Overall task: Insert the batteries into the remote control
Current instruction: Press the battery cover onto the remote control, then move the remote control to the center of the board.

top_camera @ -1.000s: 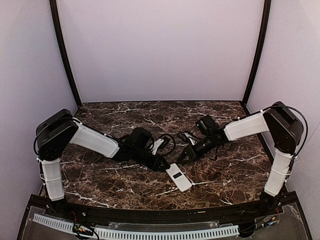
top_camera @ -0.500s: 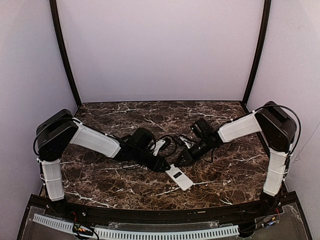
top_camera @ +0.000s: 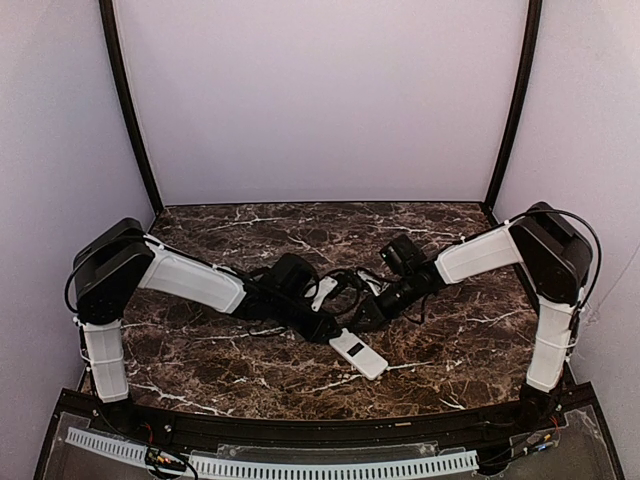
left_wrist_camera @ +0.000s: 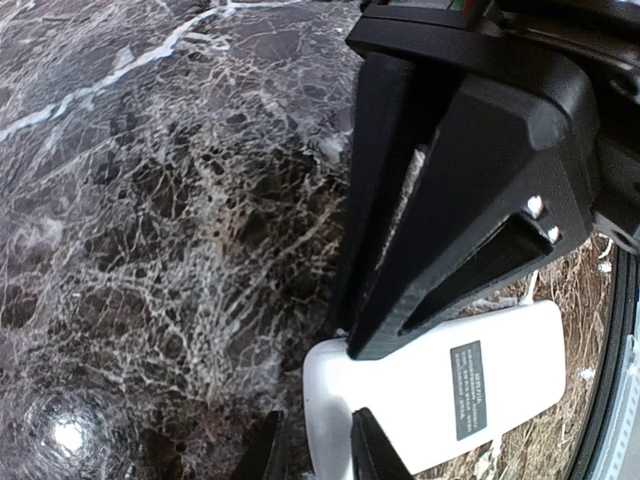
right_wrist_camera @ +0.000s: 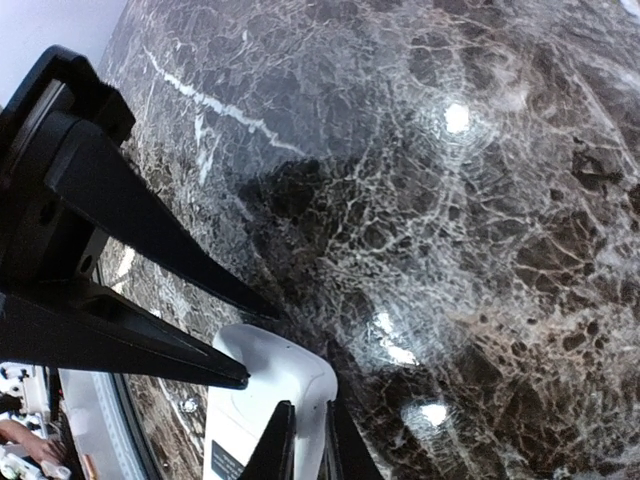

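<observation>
Left hand (left_wrist_camera: 318, 455) pinches the end of the face-down remote control (left_wrist_camera: 440, 395), right hand (right_wrist_camera: 305, 448) open around that end: getting its back open, I'd say, next wanting a steady pry.

Tabletop (top_camera: 250, 225): dark brown marble pattern with white veins, glossy, with bright glare spots in the right wrist view.
Far wall (top_camera: 320, 100): plain pale lilac panel.
Side walls (top_camera: 50, 150): same lilac, left and right.
Corner posts (top_camera: 125, 110): two black uprights leaning outward at the far corners.
Near rail (top_camera: 300, 432): black curved edge.
Slotted strip (top_camera: 330, 467): white, nearest the viewer.
</observation>
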Robot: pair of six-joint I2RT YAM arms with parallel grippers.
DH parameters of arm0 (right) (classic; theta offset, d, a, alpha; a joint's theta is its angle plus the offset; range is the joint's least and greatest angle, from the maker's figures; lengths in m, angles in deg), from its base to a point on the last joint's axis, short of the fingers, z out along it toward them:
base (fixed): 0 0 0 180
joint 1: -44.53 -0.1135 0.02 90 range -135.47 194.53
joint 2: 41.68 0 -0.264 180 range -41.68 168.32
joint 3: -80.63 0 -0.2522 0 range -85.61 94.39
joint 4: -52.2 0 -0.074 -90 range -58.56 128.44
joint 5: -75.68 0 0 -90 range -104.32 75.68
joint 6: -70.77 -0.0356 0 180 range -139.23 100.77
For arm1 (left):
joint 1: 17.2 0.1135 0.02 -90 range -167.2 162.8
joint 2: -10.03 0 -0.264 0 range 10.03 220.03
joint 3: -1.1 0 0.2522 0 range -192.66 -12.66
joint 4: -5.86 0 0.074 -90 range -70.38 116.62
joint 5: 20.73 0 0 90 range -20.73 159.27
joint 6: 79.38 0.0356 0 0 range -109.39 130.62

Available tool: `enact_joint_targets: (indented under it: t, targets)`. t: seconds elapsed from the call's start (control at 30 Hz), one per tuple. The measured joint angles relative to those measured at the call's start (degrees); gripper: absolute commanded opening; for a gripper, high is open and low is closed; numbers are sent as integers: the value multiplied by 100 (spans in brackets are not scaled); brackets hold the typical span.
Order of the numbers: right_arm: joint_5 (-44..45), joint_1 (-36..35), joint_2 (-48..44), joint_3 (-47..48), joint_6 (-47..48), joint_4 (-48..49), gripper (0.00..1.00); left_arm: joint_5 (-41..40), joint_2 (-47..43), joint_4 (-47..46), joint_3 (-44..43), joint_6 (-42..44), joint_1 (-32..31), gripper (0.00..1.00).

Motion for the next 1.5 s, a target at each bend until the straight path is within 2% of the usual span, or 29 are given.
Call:
enact_joint_targets:
  t: [0.17, 0.4, 0.97, 1.33, 1.5]
  targets:
    - [170, 68, -188, -92, -13, -192, 34, -42, -2, 9, -2, 74, -61, 18]
    - [260, 210, -1513, -614, -81, -391, 43, -83, -2, 9, -4, 74, -105, 18]
    - [216, -164, -2756, -2616, -1154, -400, 36, -85, -2, 22, -11, 68, -107, 18]
    - [-42, -319, -2398, -2887, -1893, 466, 31, -87, -2, 20, -11, 68, -114, 16]
    - [-133, -323, -2131, -2894, -2057, 791, 24, -98, -2, 20, -11, 70, -120, 14]
